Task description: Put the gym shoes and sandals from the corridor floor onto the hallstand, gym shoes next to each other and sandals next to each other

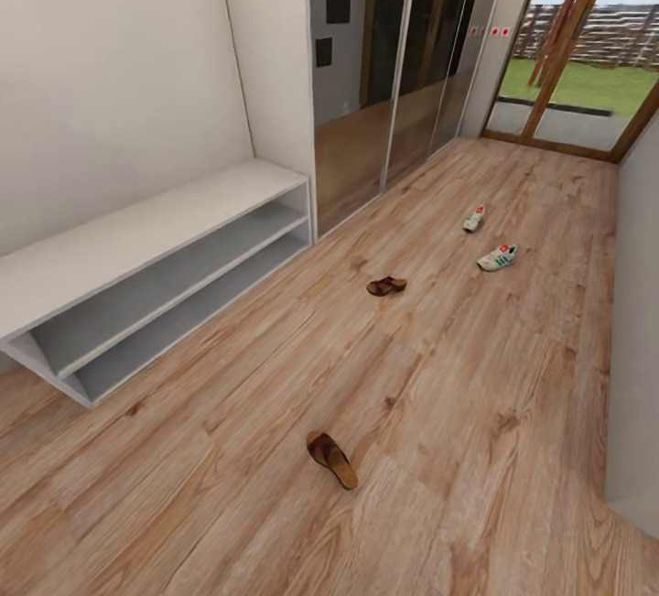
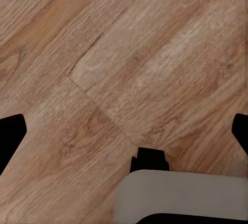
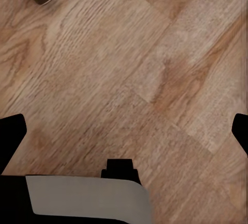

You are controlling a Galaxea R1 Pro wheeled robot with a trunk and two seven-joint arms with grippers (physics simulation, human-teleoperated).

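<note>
sandals: one (image 1: 331,459) near, one (image 1: 386,286) farther, on floor (image 1: 439,376)
gym shoes (image 1: 497,257): apart, toward glass door
rack (image 1: 137,239): left wall
grippers: left (image 2: 124,131), right (image 3: 124,131) spread wide, holding nothing

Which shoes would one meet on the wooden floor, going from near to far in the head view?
Brown sandal lying nearest on the planks → second brown strappy sandal → white sneaker with green stripes → second white sneaker with a red-orange tongue, farthest, toward the glass door.
</note>
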